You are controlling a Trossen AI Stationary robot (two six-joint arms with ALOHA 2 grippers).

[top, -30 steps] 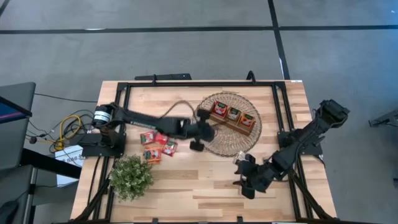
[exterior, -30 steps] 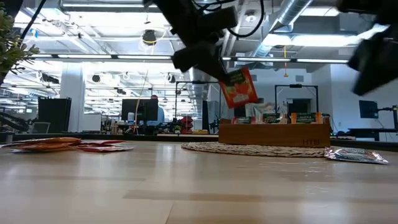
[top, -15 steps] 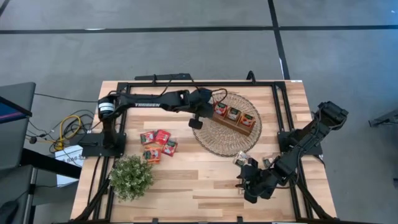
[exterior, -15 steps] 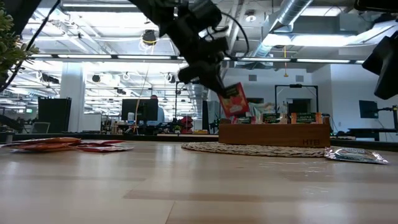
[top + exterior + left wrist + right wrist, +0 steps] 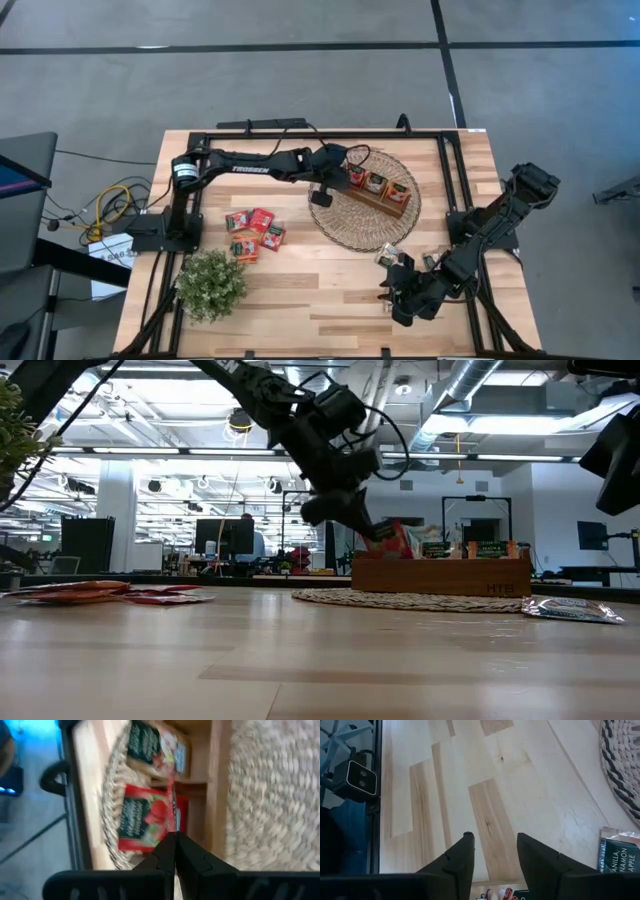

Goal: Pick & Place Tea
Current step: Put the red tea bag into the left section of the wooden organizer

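My left gripper [image 5: 333, 187] is at the left end of the wooden tray [image 5: 376, 191], shut on a red tea sachet [image 5: 392, 540]. The tray stands on a round woven mat [image 5: 368, 222] and holds sachets in its three compartments. Several red and orange sachets [image 5: 253, 232] lie flat on the table left of the mat. My right gripper [image 5: 397, 290] is partly closed on a sachet near the table's near edge. A green-and-white sachet [image 5: 620, 854] lies beside it. My left gripper pinches the red sachet by its upper edge [image 5: 172, 822] between the two shut fingers [image 5: 166, 851]; the wrist view shows the sachet edge-on. The fingers slant down from the table's left. The sachet hangs tilted below them [image 5: 385, 532], its lower end at the tray's left compartment.
A bushy potted plant [image 5: 211, 284] stands at the near left corner. Dark frame rails run along the table's sides [image 5: 197, 150]. Bare wood lies between plant and right gripper [image 5: 310, 290]. One or two sachets lie at the mat's near right rim [image 5: 388, 256].
My left gripper, staying shut on the red sachet, has moved from over the mat's left rim toward the far edge, then right and down to the tray's left end. The sachet came down from above the tray to tray height and is more tilted.
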